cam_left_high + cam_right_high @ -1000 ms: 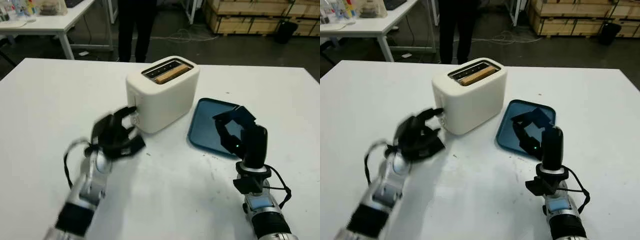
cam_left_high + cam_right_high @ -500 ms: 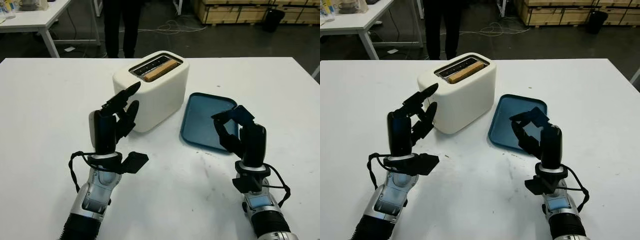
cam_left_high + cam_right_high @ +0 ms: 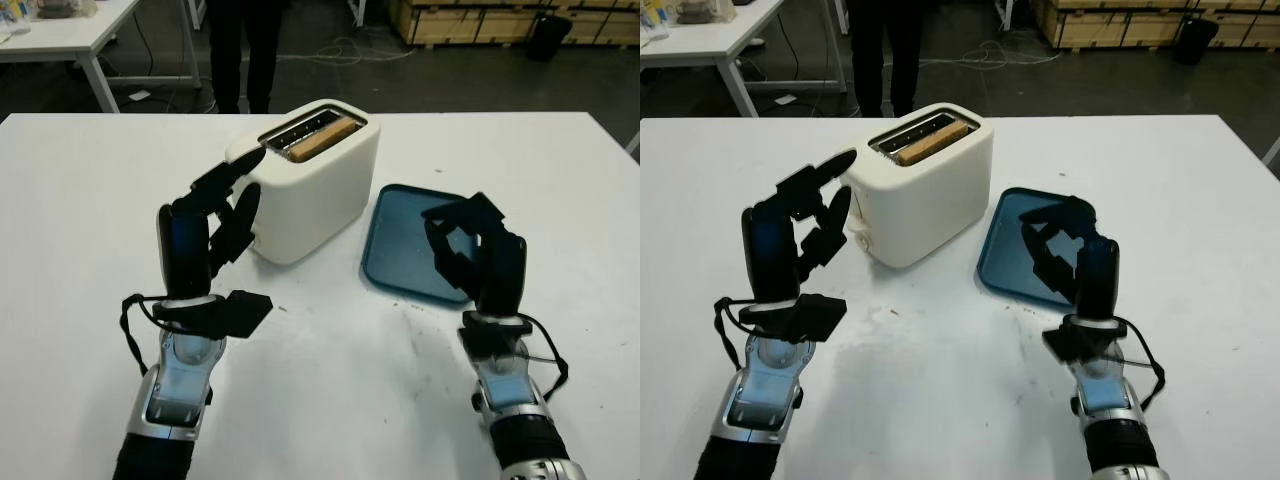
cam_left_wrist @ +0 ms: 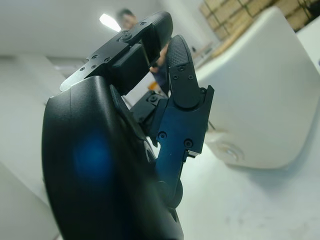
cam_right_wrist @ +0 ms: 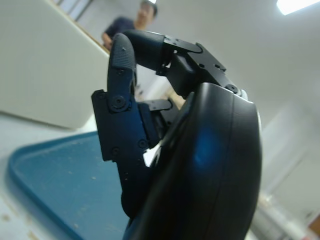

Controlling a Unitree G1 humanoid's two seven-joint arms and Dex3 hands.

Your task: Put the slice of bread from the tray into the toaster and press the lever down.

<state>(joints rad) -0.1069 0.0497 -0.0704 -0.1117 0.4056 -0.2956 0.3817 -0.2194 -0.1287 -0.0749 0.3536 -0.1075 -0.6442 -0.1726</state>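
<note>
Up and back comes the left hand point(image 3: 205, 225), now raised beside the toaster point(image 3: 315, 180), nearly closed and holding nothing. Behind the table point(image 3: 80, 200), a person's legs point(image 3: 240, 50). Bread point(image 3: 320, 137) sits in the slot, just beyond the left fingers. Right hand point(image 3: 475, 255) hovers at the near edge of the blue tray point(image 3: 400, 240), nearly closed, empty.

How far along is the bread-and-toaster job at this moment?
Done: the slice of bread already sits in a slot of the toaster, and the blue tray holds nothing. In hand: neither hand grips anything; the left hand is raised, nearly closed, beside the toaster's lever end, and the right hand is up over the tray's near edge. Left: whether the lever is down cannot be seen.
</note>
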